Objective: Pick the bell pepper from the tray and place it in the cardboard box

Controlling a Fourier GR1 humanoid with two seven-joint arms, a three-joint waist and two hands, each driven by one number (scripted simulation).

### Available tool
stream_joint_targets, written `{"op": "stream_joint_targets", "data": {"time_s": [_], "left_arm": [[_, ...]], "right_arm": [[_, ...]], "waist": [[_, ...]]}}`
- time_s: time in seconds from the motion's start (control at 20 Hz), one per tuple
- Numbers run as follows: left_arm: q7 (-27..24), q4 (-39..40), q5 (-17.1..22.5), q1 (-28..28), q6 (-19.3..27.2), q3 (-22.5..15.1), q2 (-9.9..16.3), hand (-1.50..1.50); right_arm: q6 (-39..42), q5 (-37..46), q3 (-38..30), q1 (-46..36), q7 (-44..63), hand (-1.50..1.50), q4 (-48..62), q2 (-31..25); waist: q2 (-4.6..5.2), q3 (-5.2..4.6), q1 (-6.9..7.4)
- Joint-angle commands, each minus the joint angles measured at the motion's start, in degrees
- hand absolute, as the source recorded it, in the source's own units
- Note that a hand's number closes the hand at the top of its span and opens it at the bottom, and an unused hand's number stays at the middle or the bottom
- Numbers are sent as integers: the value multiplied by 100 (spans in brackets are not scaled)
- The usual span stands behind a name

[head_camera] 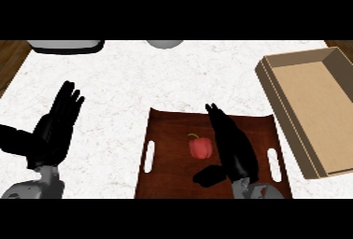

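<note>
A red bell pepper [201, 147] with a green stem lies near the middle of the dark brown tray [169, 140]. My right hand [234, 144] hovers over the tray just right of the pepper, fingers straight and pointing away, thumb spread below the pepper; it holds nothing. The cardboard box [314, 102] stands open at the right, beside the tray. My left hand [56, 126] rests open at the left over the counter, fingers up.
The white marbled counter [138, 79] has a grey object [66, 45] at the far left edge and a grey rounded thing [164, 44] at the far middle. Wooden floor shows past the counter's corners.
</note>
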Motion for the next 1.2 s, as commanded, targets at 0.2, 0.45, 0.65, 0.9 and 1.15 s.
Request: {"op": "stream_joint_targets", "data": {"time_s": [0.2,0.45,0.65,0.9,1.15], "left_arm": [[212,583,-15,-715,-30,438,-14,0],[274,-95,-19,-132,-315,403,-25,0],[413,56,-71,-480,-228,524,-65,0],[318,163,-71,-335,-444,580,-38,0],[-250,342,-376,-108,-282,353,-465,0]], "right_arm": [[90,126,-156,-299,73,-150,410,131],[285,81,-365,-226,-113,-150,269,134],[-62,68,-207,111,-441,-150,499,135],[-430,259,164,342,-571,-150,919,135],[-513,-5,-62,-286,-521,-150,1516,136]], "waist": [[6,-1,-14],[-1,0,-1],[0,0,-11],[0,0,-6],[3,0,7]]}}
